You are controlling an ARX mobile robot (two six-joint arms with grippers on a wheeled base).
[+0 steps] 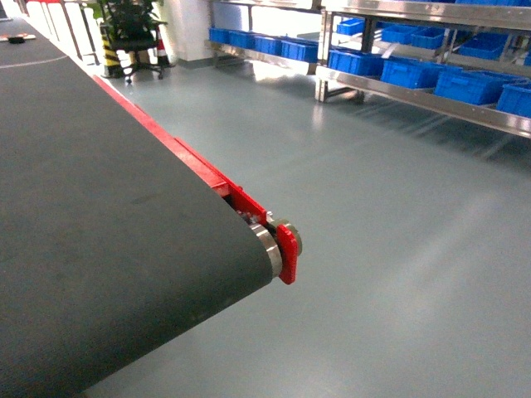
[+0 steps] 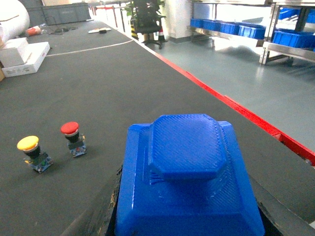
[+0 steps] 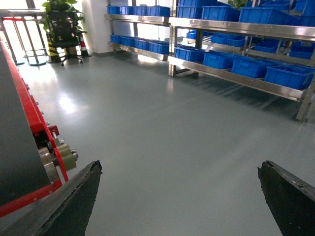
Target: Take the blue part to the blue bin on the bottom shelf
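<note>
The blue part (image 2: 189,182), a ribbed plastic block with a raised octagonal top, fills the lower left wrist view. My left gripper (image 2: 189,219) is shut on it, and a dark finger (image 2: 114,209) shows at each side. It hangs just above the dark conveyor belt (image 2: 123,83). My right gripper (image 3: 179,169) is open over bare floor, holding nothing. Neither gripper shows in the head view. The bottom shelf (image 1: 415,99) is a steel rack level across the floor at the far right, carrying blue bins (image 1: 473,85). It also appears in the right wrist view, where the shelf lip (image 3: 236,77) runs under a blue bin (image 3: 288,76).
The belt (image 1: 99,232) ends at a roller with a red guard (image 1: 286,253). A yellow push button (image 2: 30,150), a red push button (image 2: 72,136) and white boxes (image 2: 22,56) lie on the belt. Grey floor (image 1: 398,249) separates belt and racks. A chair and a plant (image 1: 133,37) stand at the back.
</note>
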